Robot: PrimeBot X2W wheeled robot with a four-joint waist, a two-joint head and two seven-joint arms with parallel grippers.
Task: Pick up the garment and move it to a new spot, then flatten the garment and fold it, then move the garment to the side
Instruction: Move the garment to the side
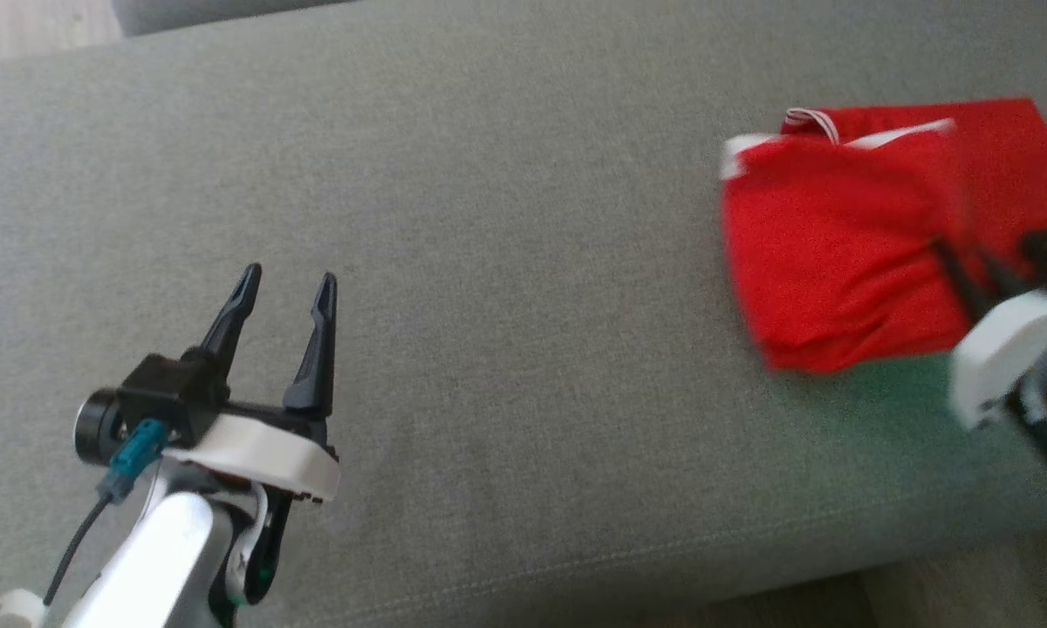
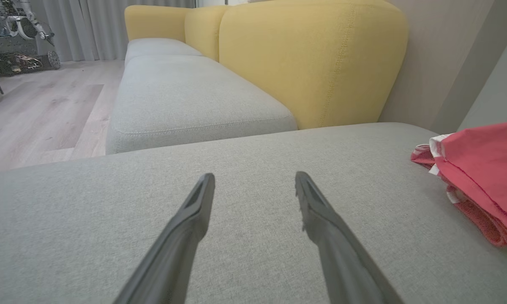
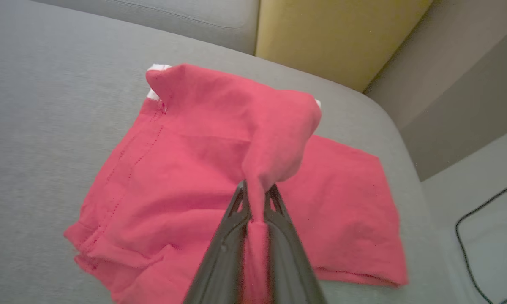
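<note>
R end effector (image 3: pixel 257 189) pinching garment (image 3: pixel 173 169).

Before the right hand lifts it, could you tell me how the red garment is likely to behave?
Probably floppy: the red garment tents up into a soft peak where the right hand pinches it, the rest lying slack. Likely light, since a thin pinch raises that fold. It may drag rather than slide, as the grey cushion looks coarsely woven.
</note>
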